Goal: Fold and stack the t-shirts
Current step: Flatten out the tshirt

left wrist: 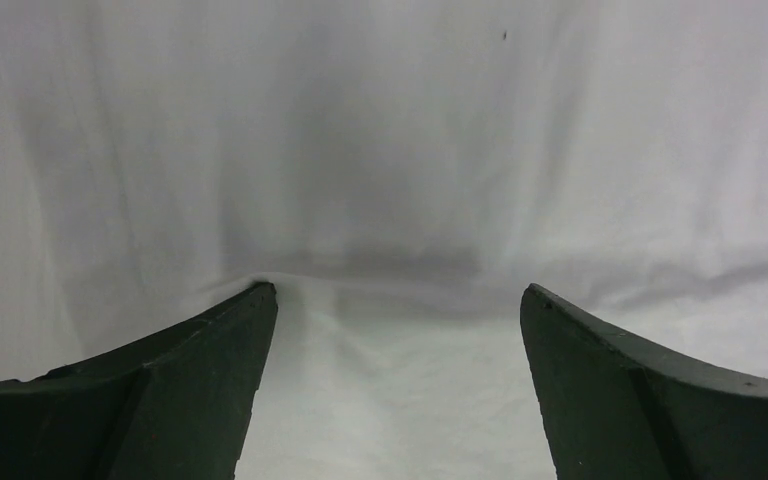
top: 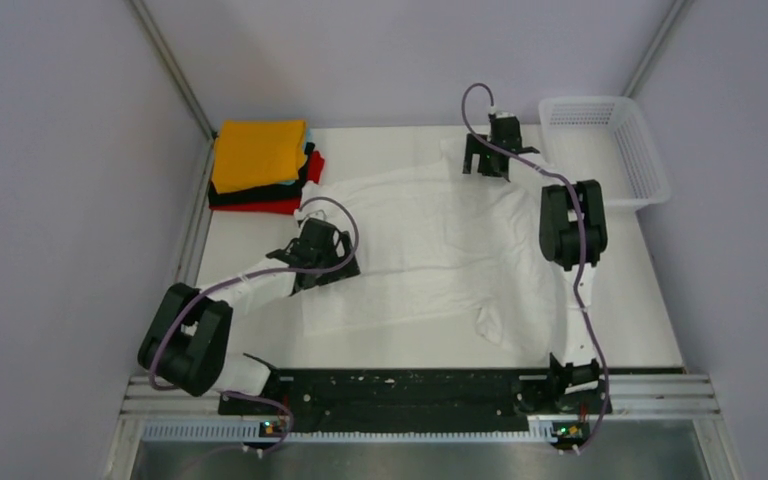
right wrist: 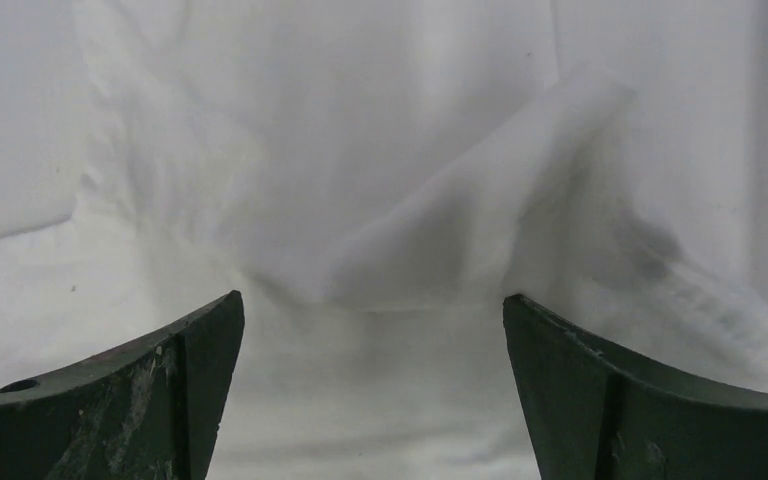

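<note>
A wrinkled white t-shirt (top: 440,250) lies spread across the middle of the table. My left gripper (top: 322,252) sits low over the shirt's left edge, jaws wide open and empty; white cloth (left wrist: 390,180) fills the left wrist view between its fingers (left wrist: 210,380). My right gripper (top: 486,158) sits over the shirt's far edge, jaws wide open and empty; a raised fold of cloth (right wrist: 440,230) lies just ahead of its fingers (right wrist: 180,380). A stack of folded shirts (top: 260,165), orange on top, with teal, black and red below, sits at the far left corner.
A white plastic lattice basket (top: 650,160) stands at the far right corner. Grey walls close in the table on the left, back and right. The arm bases are on a black rail (top: 410,390) along the near edge.
</note>
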Motion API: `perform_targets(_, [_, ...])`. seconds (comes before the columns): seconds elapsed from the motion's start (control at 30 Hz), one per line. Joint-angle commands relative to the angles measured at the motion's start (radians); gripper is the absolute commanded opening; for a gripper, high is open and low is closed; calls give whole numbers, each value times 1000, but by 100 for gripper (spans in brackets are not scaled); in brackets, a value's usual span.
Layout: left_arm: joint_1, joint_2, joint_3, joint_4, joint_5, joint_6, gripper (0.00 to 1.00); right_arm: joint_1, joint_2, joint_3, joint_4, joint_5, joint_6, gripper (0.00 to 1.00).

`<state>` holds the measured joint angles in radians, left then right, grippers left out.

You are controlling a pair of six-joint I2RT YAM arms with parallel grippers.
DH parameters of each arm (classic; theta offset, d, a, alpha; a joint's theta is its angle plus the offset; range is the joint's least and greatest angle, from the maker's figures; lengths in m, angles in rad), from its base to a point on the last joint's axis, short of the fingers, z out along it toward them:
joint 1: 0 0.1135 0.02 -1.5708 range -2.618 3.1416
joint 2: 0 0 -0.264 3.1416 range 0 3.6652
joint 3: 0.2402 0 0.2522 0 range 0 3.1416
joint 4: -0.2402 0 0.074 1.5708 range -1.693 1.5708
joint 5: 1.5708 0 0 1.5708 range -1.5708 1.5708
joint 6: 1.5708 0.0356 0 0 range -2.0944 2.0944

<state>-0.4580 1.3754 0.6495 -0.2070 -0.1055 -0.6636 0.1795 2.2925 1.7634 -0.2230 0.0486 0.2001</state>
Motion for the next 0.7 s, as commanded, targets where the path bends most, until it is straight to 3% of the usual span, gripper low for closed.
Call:
perform_targets(0.0, [73,135,40,35,-27,-3,99,-51,70,134,-26,85,89,99])
perform_targets(0.17, [122,260,144,-59,-43,-2,99,-108,163,292,-115,56,152,99])
perform_targets(0.4, [122,231,180,-58,-12,24,99,-108,192,410,-148,-134,81,99])
perform_targets(0.67, [98,50,228,-136,2,2,99,-13,-71,301,-219,45,-34,99])
